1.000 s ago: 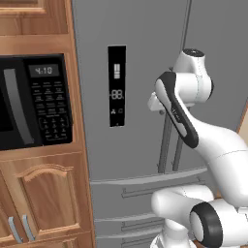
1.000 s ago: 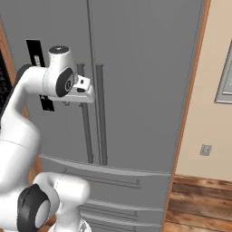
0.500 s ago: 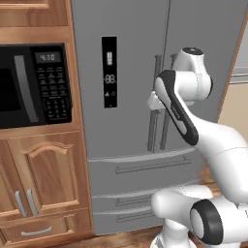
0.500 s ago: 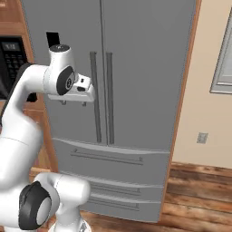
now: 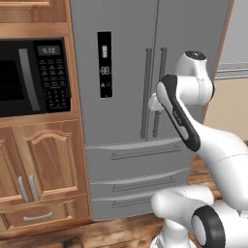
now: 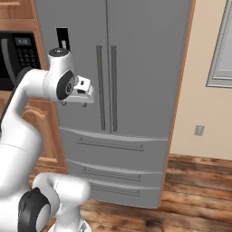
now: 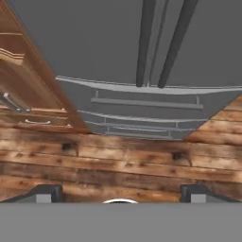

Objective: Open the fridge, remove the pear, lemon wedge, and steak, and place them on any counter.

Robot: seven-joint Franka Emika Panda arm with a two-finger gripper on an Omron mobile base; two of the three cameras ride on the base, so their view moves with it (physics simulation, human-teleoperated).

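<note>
Since earlier: the whole picture has slid, so the base has driven; the fridge now sits more central in both base views and a little further off, with floorboards showing below it. The arm's pose looks much the same against the doors.
Fridge (image 5: 126,97): tall grey French-door unit, both upper doors shut, the two bar handles side by side at the centre seam, drawers below closed too.
Cabinets (image 5: 38,169): light wood, left of the fridge, doors closed.
Microwave (image 5: 31,75): black, set in the wood wall to the left, shut.
Arm: white, elbow bent, rising from the base and reaching toward the centre seam.
Tool (image 6: 86,93): held up in front of the left door at about handle height, near the handles but apart from them; in the hand view the two dark tips sit far apart at the bottom corners, so the fingers are spread wide and empty.
Hand view: looks down the fridge front; both handles (image 7: 163,42) run up the top, drawers and wooden floor (image 7: 118,160) beneath.
Pear, lemon wedge, steak: presumably behind the shut doors, so I can't tell where they lie.
Progress: right at the start, I'd say. No door is open and nothing is out.
Left to do: grip a handle, swing the door, fetch three items, find a counter.
</note>
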